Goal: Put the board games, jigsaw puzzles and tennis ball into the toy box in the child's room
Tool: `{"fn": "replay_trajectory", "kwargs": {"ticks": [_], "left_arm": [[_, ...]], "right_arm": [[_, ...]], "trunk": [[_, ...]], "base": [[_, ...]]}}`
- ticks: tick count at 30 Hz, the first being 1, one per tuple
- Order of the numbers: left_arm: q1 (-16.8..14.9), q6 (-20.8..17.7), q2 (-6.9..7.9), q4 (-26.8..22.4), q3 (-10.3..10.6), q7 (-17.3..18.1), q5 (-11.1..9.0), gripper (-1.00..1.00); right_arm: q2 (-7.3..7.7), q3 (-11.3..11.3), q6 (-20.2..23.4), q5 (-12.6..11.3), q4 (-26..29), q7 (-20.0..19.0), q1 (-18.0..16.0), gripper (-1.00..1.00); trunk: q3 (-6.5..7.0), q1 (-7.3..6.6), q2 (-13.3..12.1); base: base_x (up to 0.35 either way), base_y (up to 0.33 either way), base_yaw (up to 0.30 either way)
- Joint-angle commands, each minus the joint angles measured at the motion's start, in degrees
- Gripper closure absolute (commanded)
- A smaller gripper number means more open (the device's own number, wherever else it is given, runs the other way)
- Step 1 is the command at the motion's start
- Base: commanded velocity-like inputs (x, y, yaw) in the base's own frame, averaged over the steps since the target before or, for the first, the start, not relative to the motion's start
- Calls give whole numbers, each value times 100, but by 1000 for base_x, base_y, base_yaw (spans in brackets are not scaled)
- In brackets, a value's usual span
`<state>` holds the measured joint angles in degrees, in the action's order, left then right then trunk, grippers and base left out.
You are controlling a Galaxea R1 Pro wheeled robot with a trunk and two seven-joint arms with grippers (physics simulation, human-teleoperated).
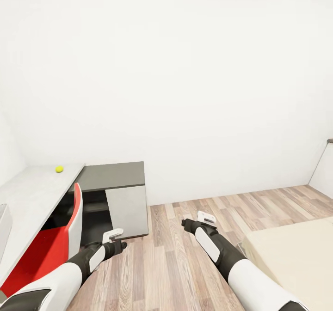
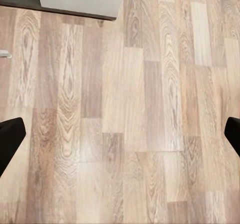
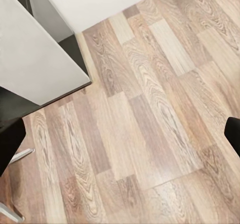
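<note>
Both grippers hang low over the wood floor (image 1: 185, 265), each empty. Left gripper (image 2: 120, 134): fingers spread wide, one dark fingertip (image 2: 9, 141) at each edge of the left wrist view, bare planks between them. Right gripper (image 3: 120, 139): likewise spread, its fingertips (image 3: 10, 144) at opposite edges of the right wrist view, nothing held.

In the head view, the left arm (image 1: 69, 269) and right arm (image 1: 231, 260) reach forward and down, well apart from each other.

The table (image 1: 32, 195) runs along the left side; the tennis ball (image 1: 59, 169) rests on its white top near the far end (small and yellow-green). A pale grey edge at the far left border may be the toy box; identity cannot be confirmed.

A red-and-white chair (image 1: 60, 237) stands at the table. Beside it is a low cabinet (image 1: 120, 195) with a dark grey top. The bed (image 1: 296, 255) lies at lower right, its visible beige mattress bare.
</note>
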<state>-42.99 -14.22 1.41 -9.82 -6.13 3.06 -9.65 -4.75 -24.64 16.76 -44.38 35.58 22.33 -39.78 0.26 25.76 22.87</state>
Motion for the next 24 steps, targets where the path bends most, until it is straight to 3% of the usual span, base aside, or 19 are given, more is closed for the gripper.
{"fn": "replay_trajectory", "kwargs": {"ticks": [1,13,24], "left_arm": [[1,-35,-1,-10,-45,15,-17,-100],[2,-21,-6,-19,-39,11,-11,-100],[2,-21,-3,-23,-45,10,-11,-100]], "right_arm": [[6,-25,15,-38,7,44,-3,-100],[89,-27,18,-33,179,36,-3,-100],[144,-28,33,-30,409,-194,1,-100]], "trunk": [[-3,2,5],[-3,2,5],[-6,2,5]], "base": [[0,0,0],[43,-6,0],[227,-110,0]]}}
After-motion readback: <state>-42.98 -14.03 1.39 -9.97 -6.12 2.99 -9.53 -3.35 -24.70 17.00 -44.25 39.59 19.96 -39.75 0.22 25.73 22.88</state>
